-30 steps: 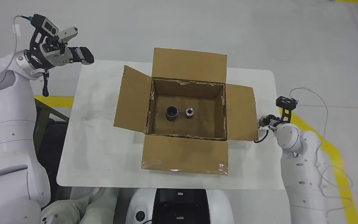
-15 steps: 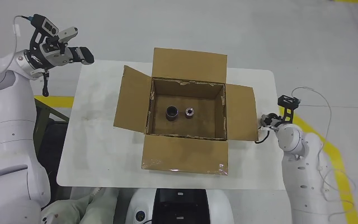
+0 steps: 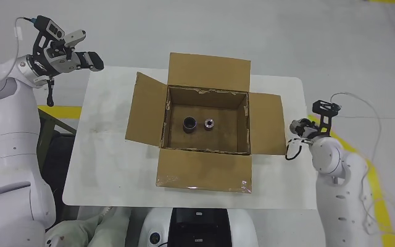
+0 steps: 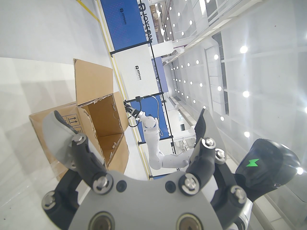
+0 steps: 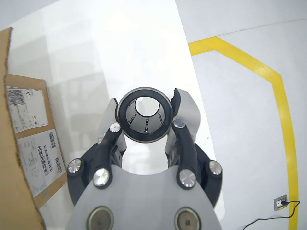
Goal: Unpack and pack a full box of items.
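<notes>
An open cardboard box [image 3: 207, 168] stands mid-table with its flaps spread. Inside lie a dark metal cylinder [image 3: 189, 125] and a smaller metal ring [image 3: 209, 123]. My right gripper [image 5: 146, 111] is shut on a black hollow bearing sleeve [image 5: 145, 117], held over the white table beside the box's right flap [image 5: 26, 125]; from above that gripper [image 3: 297, 128] is at the table's right edge. My left gripper [image 4: 129, 125] is open with nothing between its fingers, raised off the table's far left corner [image 3: 92, 60]; the box [image 4: 100, 118] lies to its right.
The white table [image 3: 102, 160] has bare room on both sides of the box. Yellow floor tape [image 5: 263, 70] runs past the table's right edge. Blue and white panels [image 4: 127, 32] stand in the room behind.
My right arm has risen a little, its gripper still holding the sleeve. The left arm has kept still.
</notes>
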Robot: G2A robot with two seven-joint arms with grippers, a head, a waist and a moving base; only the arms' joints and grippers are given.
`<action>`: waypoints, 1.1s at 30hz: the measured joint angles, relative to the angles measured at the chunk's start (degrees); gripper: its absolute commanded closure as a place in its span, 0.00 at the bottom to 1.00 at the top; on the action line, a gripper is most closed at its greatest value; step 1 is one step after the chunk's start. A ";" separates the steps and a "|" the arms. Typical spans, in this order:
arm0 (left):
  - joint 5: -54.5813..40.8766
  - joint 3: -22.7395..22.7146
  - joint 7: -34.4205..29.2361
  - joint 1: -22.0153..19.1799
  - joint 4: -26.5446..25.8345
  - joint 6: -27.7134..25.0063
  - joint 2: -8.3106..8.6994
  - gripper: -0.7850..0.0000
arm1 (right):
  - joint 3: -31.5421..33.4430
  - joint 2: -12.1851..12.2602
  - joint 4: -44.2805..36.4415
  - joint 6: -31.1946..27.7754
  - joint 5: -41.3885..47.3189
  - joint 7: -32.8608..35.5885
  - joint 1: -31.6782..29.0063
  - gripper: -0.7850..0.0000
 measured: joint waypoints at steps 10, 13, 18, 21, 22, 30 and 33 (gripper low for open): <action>0.00 0.00 0.00 0.00 0.00 0.00 0.00 0.00 | -1.07 0.13 -8.88 1.06 -1.94 -0.66 -1.82 1.00; 0.00 0.00 0.00 0.00 0.00 0.00 0.00 0.00 | -1.45 0.17 -10.61 1.60 -3.03 -0.79 -1.84 1.00; 0.00 0.00 0.00 0.00 0.00 0.00 0.00 0.00 | -2.16 0.18 -12.63 1.91 -3.67 -0.79 -1.41 1.00; 0.00 0.00 0.00 0.00 0.00 0.00 0.00 0.00 | -2.64 0.18 -13.88 1.47 -3.11 -0.90 -1.19 1.00; 0.00 0.00 0.00 0.00 0.00 0.00 0.00 0.00 | -2.86 0.17 -14.33 1.34 -2.84 -0.92 -1.16 1.00; 0.00 0.00 0.00 0.00 0.00 0.00 0.00 0.00 | -7.57 0.01 -18.22 -0.32 -2.20 -1.11 -0.47 1.00; 0.00 0.00 0.00 0.00 0.00 0.00 0.00 0.00 | -9.66 -0.06 -19.22 -0.59 -2.71 -1.00 0.13 1.00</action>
